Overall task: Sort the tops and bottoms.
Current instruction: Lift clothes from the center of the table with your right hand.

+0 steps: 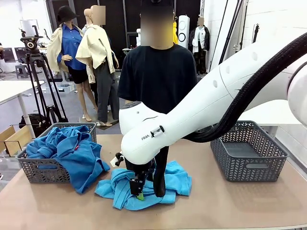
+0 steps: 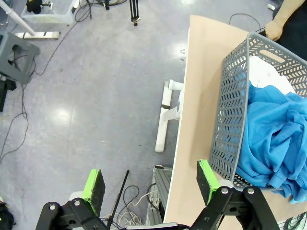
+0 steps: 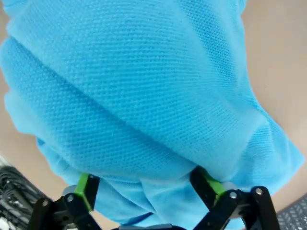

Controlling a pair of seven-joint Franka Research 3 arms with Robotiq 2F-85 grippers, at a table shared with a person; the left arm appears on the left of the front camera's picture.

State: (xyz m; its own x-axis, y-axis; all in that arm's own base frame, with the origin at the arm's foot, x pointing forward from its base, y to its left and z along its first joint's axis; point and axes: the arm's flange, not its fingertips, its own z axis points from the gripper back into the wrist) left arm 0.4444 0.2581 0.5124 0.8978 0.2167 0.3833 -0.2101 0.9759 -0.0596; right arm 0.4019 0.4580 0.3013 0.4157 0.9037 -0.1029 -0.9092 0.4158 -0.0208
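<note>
Right gripper (image 1: 140, 191), at the end of the large white arm crossing the middle of the table (image 1: 206, 206), points straight down into a crumpled sky-blue shirt (image 1: 144, 187) lying on the tabletop. Its fingers stand apart, and the wrist view shows both green pads (image 3: 84, 188) straddling a fold of that shirt's knit fabric (image 3: 144, 96) without having closed on it. Much of the shirt hides behind the arm, so its full shape is hard to make out.

Behind the arm stands a person in a dark top (image 1: 158, 76), cut off below the waist by the robot.

Left basket (image 1: 43, 167), grey plastic, overflows with royal-blue and sky-blue shirts (image 1: 72, 148), one spilling over the rim onto the table. From the left wrist camera, something white (image 2: 266, 76) lies beneath the blue cloth.

Right basket (image 1: 249, 153) matches it; its inside is partly hidden.

Left gripper (image 2: 149, 189) hangs spread wide over the table edge beside the left basket, holding nothing.
</note>
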